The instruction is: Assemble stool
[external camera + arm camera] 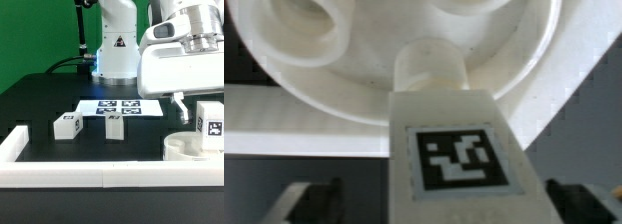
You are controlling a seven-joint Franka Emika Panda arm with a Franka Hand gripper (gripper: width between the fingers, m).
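Black table: our pincer is open beside a leg that stands in the seat.

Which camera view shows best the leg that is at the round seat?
The wrist view. There the leg fills the middle, its tag faces the camera, and its far end reaches the seat. The exterior view shows the leg only small, at its right edge, above the seat.

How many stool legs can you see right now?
3. One leg and another, beside the marker board, sit on the table; the third stands at the round seat.
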